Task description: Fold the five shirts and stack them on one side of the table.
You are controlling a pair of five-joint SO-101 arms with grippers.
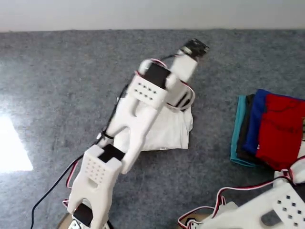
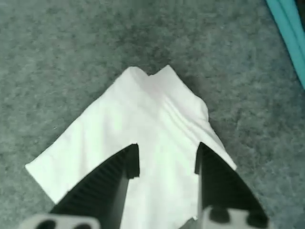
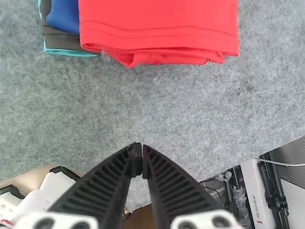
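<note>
Although the left arm (image 1: 138, 112) covers much of the white shirt (image 1: 167, 131) in the high view, the left wrist view shows what is hidden there. The left gripper (image 2: 167, 160) is held over the cloth with its black fingers (image 2: 114, 183) apart, and the cloth is seen between them (whether it is touched cannot be told). The shirt is laid, folded over, at the middle of the high frame on the grey table (image 1: 57, 86).

The stack (image 1: 267, 129) is cut off by the right edge of that frame. A red shirt (image 1: 281, 129) is seen on top, with a blue shirt (image 1: 259, 107), a dark shirt (image 1: 244, 136) and a teal shirt (image 1: 235, 129) under it. Its staggered edges are shown closer in the right wrist view, where the right gripper (image 3: 141, 155) is seen with its fingers pressed together, holding nothing, short of the stack.

A band of grey surface is seen between the white shirt and the stack, and a wider stretch across the left of the high frame.
</note>
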